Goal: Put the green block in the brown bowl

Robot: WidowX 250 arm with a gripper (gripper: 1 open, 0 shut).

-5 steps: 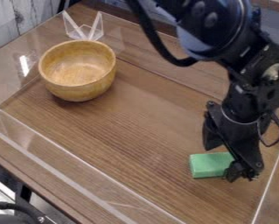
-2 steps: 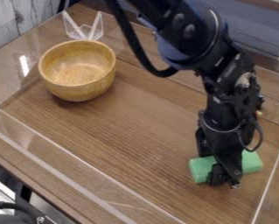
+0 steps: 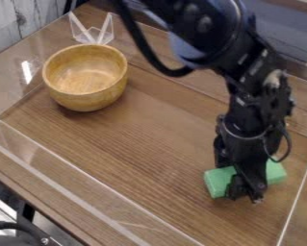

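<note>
The green block (image 3: 217, 183) is held just above the wooden table near the front right, its two ends showing on either side of my gripper (image 3: 247, 181). The gripper points down over the block's middle, and its dark fingers (image 3: 256, 184) are shut on the block's sides. The block is just off the table. The brown bowl (image 3: 89, 96) stands empty at the back left, far from the gripper.
A low clear plastic wall (image 3: 65, 178) runs around the table's front and left edges. A clear plastic stand (image 3: 91, 29) sits behind the bowl. The table's right edge (image 3: 301, 192) is close to the block.
The gripper went from beside the block's right end to over its middle and closed on it. The block has turned slightly and come just off the table.
</note>
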